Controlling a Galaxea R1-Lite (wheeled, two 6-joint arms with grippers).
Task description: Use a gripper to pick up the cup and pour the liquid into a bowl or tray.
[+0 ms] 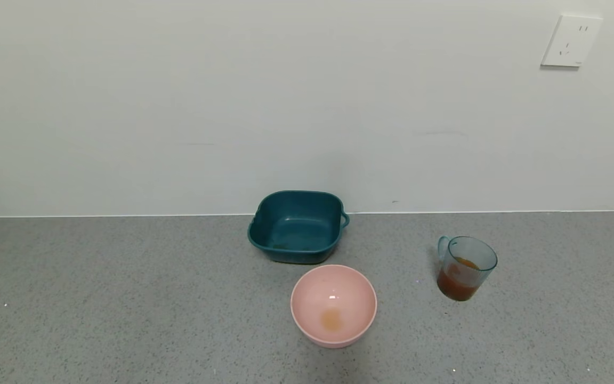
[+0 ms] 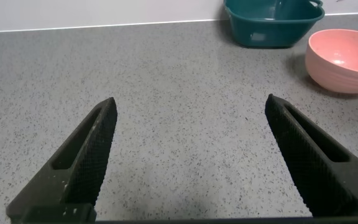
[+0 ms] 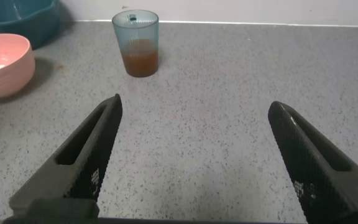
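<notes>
The blue-green ribbed cup (image 1: 466,268) stands upright on the grey counter at the right, holding reddish-brown liquid (image 1: 455,285) in its lower part. It also shows in the right wrist view (image 3: 136,42), well ahead of my right gripper (image 3: 192,106), which is open and empty over bare counter. The pale pink bowl (image 1: 333,305) sits in the middle front with a small orange stain at its bottom; it also shows in the left wrist view (image 2: 344,60) and the right wrist view (image 3: 2,65). My left gripper (image 2: 190,102) is open and empty, apart from the bowl. Neither arm shows in the head view.
A dark teal square tub (image 1: 297,226) with small handles stands just behind the pink bowl, near the white wall; it also shows in the left wrist view (image 2: 272,22). A wall socket (image 1: 571,41) is at the upper right. Grey counter (image 1: 99,298) stretches to both sides.
</notes>
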